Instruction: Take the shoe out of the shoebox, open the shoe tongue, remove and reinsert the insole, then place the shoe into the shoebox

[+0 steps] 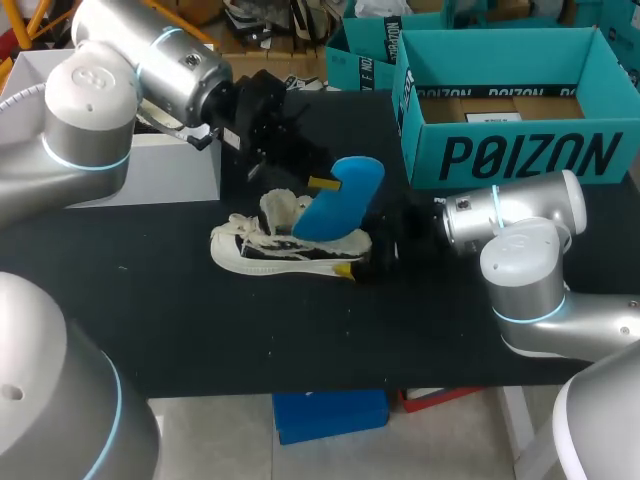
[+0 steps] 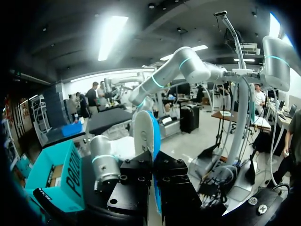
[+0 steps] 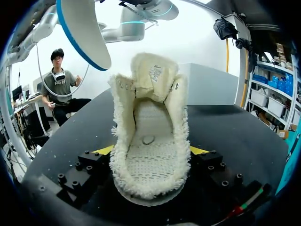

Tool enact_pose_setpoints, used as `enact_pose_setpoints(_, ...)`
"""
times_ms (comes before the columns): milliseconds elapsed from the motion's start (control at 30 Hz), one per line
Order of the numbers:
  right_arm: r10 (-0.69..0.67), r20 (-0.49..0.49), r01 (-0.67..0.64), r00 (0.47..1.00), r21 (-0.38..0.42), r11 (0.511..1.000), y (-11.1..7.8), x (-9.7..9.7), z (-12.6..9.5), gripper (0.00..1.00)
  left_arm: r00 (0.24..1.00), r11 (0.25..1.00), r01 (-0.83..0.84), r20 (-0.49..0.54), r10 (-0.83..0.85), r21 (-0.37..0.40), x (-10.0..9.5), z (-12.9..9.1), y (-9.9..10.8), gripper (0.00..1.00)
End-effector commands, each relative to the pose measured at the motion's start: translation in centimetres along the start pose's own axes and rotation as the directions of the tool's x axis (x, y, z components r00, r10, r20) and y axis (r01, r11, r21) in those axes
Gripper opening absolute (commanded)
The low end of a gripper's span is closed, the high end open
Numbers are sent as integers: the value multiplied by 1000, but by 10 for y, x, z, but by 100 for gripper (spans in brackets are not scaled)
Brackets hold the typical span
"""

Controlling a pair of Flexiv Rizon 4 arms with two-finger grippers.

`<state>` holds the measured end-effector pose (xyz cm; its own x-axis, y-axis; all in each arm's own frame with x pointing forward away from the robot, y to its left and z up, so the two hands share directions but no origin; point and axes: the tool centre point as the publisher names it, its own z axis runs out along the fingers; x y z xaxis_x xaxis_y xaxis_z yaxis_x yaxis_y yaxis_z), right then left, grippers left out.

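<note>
A cream fuzzy sneaker lies mid black tabletop, long axis 9-to-3 o'clock, toe at 9. The right end effector clamps its heel. The left end effector pinches an upright blue insole above it.

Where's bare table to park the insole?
Widest free patch: the table strip between the shoe and the near edge. Also free: the left part, in front of the white box. Crowded: the middle, where the left fingers hold the insole above the shoe and the right fingers clamp its heel, up to the shoebox.
</note>
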<state>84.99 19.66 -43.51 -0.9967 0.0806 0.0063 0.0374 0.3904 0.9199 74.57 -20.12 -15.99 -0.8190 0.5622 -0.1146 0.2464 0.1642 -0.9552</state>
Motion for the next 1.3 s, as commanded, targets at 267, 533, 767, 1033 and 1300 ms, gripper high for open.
enact_pose_setpoints(267,1,1,-1,1000,0,1000,-2,0,2,0,981,968,165,69,-180,188,-12,-21,-12,0)
enact_pose_setpoints(533,1,1,-1,1000,0,1000,-2,0,2,0,974,919,207,17,-226,336,-18,-33,-35,0)
enact_pose_setpoints(767,1,1,-1,1000,0,1000,-2,0,2,0,958,845,266,-28,-286,465,-11,-29,-37,0)
enact_pose_setpoints(1033,1,1,-1,1000,0,1000,-2,0,2,0,964,836,236,-10,-267,495,-3,-32,-56,0)
enact_pose_setpoints(1300,1,1,-1,1000,0,1000,-2,0,2,0,972,849,204,0,-234,487,-1,-38,-84,0)
